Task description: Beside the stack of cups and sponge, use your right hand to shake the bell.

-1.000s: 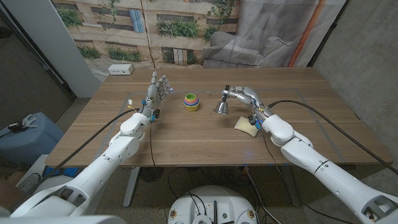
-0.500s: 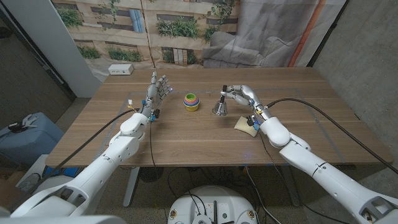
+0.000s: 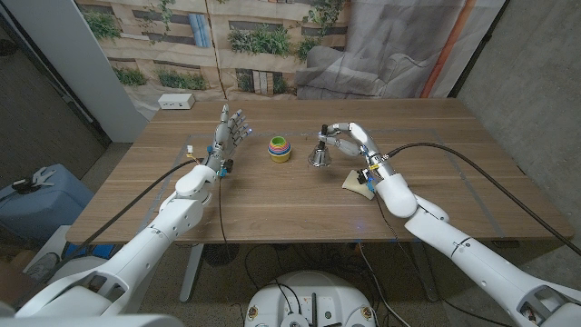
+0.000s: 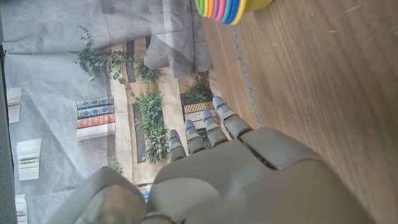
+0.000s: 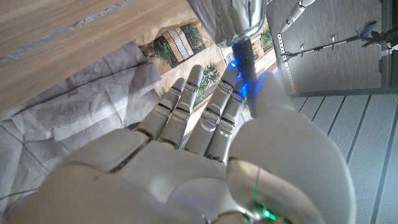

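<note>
Bell (image 3: 320,155) in right hand (image 3: 349,138)

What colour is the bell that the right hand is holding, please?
The bell is shiny silver metal with a dark handle, seen best in the head view, held by the right hand.

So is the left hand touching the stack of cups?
No, in the head view the left hand stands apart from the stack of cups, bare table between them.
</note>
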Available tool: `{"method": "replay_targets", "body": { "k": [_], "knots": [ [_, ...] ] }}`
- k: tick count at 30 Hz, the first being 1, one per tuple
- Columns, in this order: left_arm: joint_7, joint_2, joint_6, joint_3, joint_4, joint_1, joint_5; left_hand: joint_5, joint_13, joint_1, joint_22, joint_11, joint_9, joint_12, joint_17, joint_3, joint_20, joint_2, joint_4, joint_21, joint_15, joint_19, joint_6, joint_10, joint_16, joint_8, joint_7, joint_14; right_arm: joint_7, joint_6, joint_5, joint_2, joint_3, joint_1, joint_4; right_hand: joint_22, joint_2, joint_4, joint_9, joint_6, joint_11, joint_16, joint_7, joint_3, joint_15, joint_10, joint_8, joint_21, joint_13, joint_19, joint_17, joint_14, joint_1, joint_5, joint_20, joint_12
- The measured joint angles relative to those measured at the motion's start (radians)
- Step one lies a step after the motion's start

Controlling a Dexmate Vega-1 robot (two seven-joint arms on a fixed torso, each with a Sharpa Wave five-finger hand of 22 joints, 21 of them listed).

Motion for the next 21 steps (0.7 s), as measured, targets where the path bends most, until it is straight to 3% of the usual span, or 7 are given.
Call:
{"method": "replay_targets", "body": {
  "k": [21],
  "knots": [
    [0.000, 0.000, 0.000, 0.000, 0.000, 0.000, 0.000, 0.000, 0.000, 0.000, 0.000, 0.000, 0.000, 0.000, 0.000, 0.000, 0.000, 0.000, 0.000, 0.000, 0.000, 0.000, 0.000, 0.000, 0.000, 0.000, 0.000, 0.000, -0.331, 0.100, -0.285, 0.060, -0.069, 0.090, 0.186, 0.000, -0.013, -0.003, 0.004, 0.013, -0.005, 0.000, -0.016, 0.002, 0.000, -0.005, -0.008, 0.000, 0.007, 0.000, 0.009, 0.000, 0.069, 0.004, 0.000, -0.003]
  ]
}}
